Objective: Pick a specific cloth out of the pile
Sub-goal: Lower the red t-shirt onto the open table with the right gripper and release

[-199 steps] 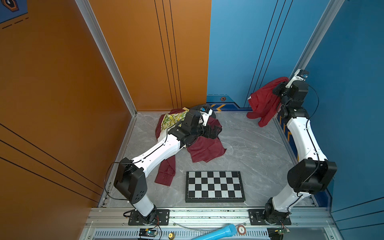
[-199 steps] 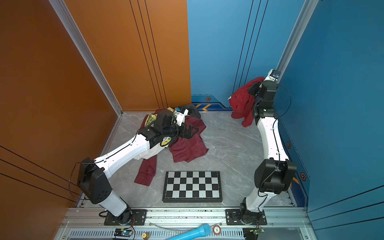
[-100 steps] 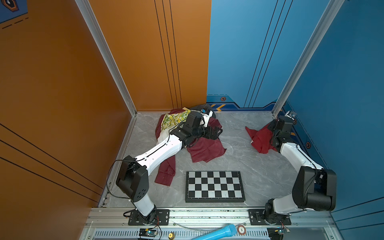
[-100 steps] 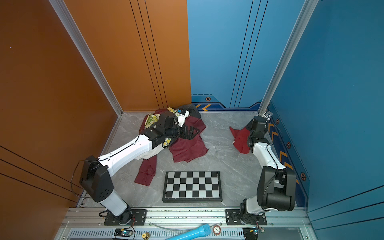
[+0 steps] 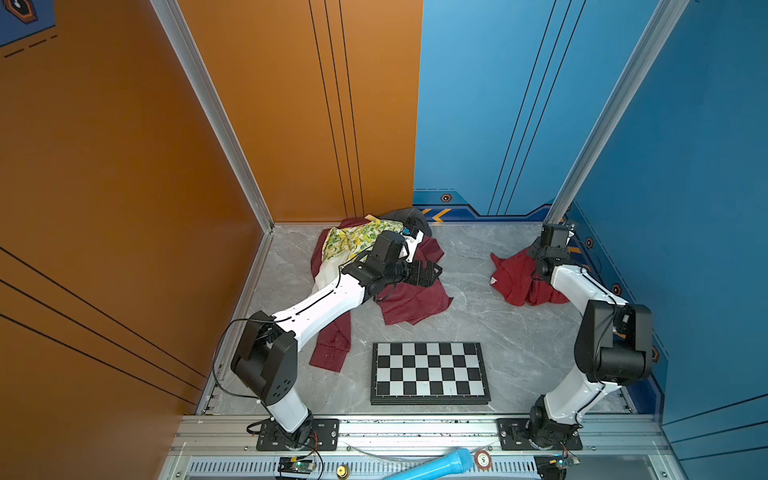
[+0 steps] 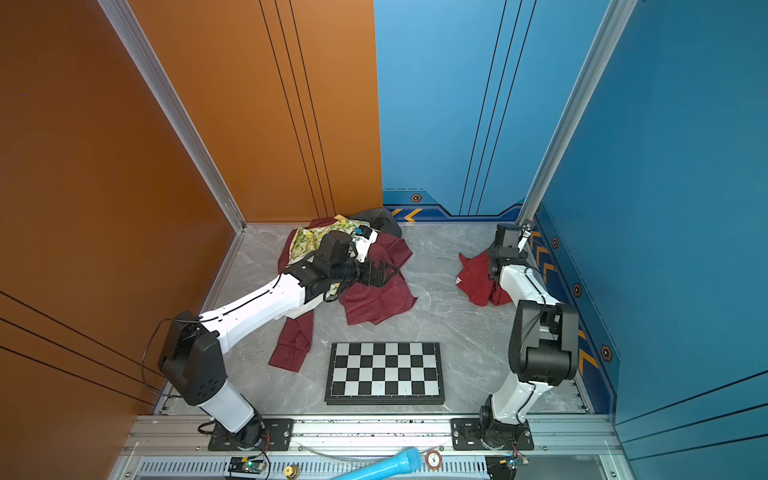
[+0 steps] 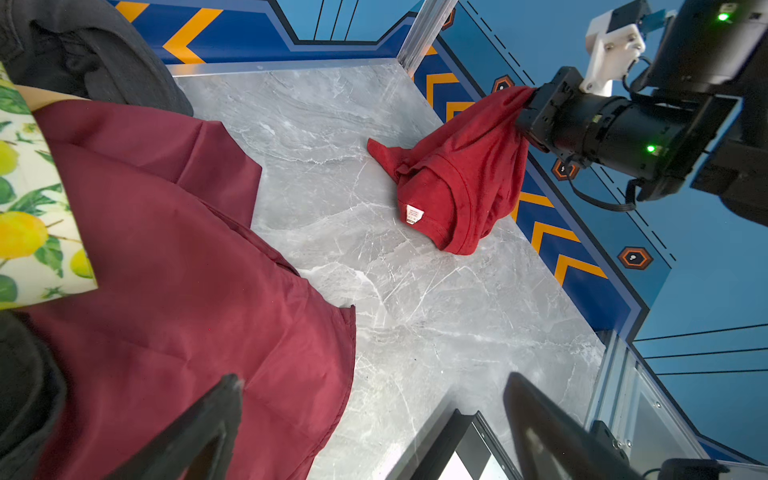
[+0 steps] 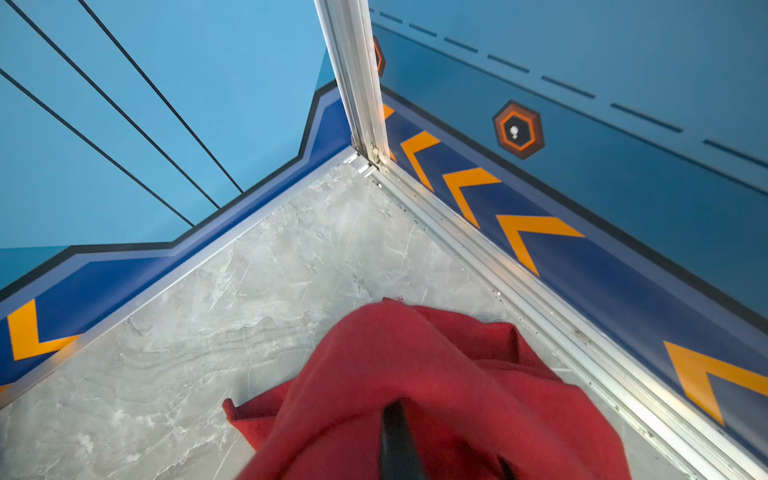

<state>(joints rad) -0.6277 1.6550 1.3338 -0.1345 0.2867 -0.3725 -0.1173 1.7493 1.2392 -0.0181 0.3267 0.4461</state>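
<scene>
Limp, light red cloth (image 5: 515,276) sags on the far-right worktop (image 5: 478,320), a bunched fold pinched by the right gripper (image 7: 527,109); left gripper (image 6: 388,272) fingers wide, empty.

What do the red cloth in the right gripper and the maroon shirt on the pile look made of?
The red cloth: probably a matte knit, like cotton jersey. It has a fuzzy surface, a stitched hem, soft rounded folds and a small white tag.
The maroon shirt: likely a thin, smooth woven fabric with a slight sheen. It shows sharp creases and drapes flat.
Fibre content cannot be told.
</scene>
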